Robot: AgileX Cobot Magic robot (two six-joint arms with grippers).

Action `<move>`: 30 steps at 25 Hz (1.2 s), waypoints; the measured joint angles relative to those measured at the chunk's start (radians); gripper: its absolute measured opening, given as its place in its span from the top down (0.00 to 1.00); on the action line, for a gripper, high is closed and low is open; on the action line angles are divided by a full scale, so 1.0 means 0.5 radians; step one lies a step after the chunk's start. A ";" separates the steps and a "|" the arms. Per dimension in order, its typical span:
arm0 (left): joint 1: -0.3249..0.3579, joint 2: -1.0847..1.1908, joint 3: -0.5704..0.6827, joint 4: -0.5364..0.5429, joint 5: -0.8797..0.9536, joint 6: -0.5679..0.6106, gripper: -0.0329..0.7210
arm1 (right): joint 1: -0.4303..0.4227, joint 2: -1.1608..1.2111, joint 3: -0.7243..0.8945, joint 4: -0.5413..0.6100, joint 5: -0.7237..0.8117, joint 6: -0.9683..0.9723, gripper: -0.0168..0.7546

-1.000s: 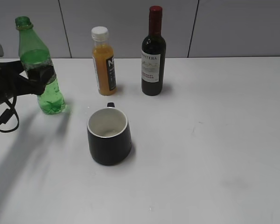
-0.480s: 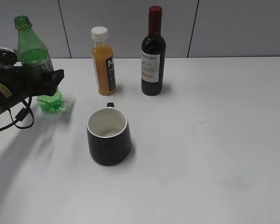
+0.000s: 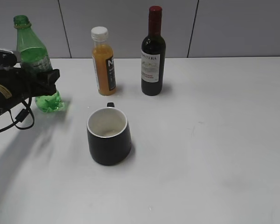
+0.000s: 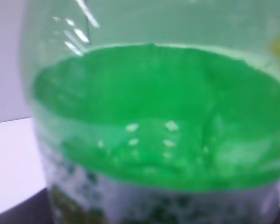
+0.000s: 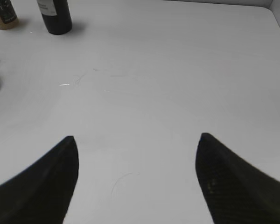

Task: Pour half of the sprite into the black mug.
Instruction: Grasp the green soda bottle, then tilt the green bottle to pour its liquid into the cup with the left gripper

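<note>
the sprite (image 3: 33, 56) stands upright at the far left of the white table (image 3: 200, 140), capped, filling the left wrist view (image 4: 154, 130). the left gripper (image 3: 43, 79) sits at its midsection; whether it pinches the bottle i cannot tell. the black mug (image 3: 108, 136) rests well apart, nearer the middle. the right gripper (image 5: 136, 177) hangs spread above bare table.
</note>
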 joint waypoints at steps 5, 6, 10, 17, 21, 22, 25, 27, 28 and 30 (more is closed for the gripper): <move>0.000 -0.051 0.044 -0.008 0.027 0.002 0.36 | 0.000 0.000 0.000 0.035 0.000 0.000 0.21; 0.000 -0.074 0.068 -0.013 0.048 0.002 0.36 | 0.000 0.000 0.000 0.038 0.000 0.000 0.21; 0.002 -0.226 0.158 -0.069 0.081 0.002 0.36 | 0.000 0.000 0.000 0.039 0.000 0.000 0.21; 0.002 -0.602 0.460 -0.196 0.018 0.002 0.36 | 0.000 0.000 0.000 0.039 0.000 0.000 0.21; 0.002 -0.789 0.617 -0.232 0.018 0.007 0.36 | 0.000 0.000 0.000 0.039 0.000 0.000 0.21; 0.002 -0.831 0.649 -0.243 0.022 0.013 0.36 | 0.000 0.000 0.000 0.039 0.000 0.000 0.21; 0.002 -0.927 0.695 -0.258 0.073 0.054 0.36 | 0.000 0.000 0.000 0.039 0.000 0.000 0.21; 0.002 -0.970 0.704 -0.259 0.127 0.114 0.36 | 0.000 0.000 0.000 0.039 0.000 0.000 0.21; 0.002 -0.988 0.704 -0.259 0.160 0.145 0.36 | 0.000 0.000 0.000 0.039 0.000 0.000 0.21; 0.002 -1.018 0.704 -0.262 0.205 0.173 0.36 | 0.000 0.000 0.000 0.039 0.000 0.000 0.21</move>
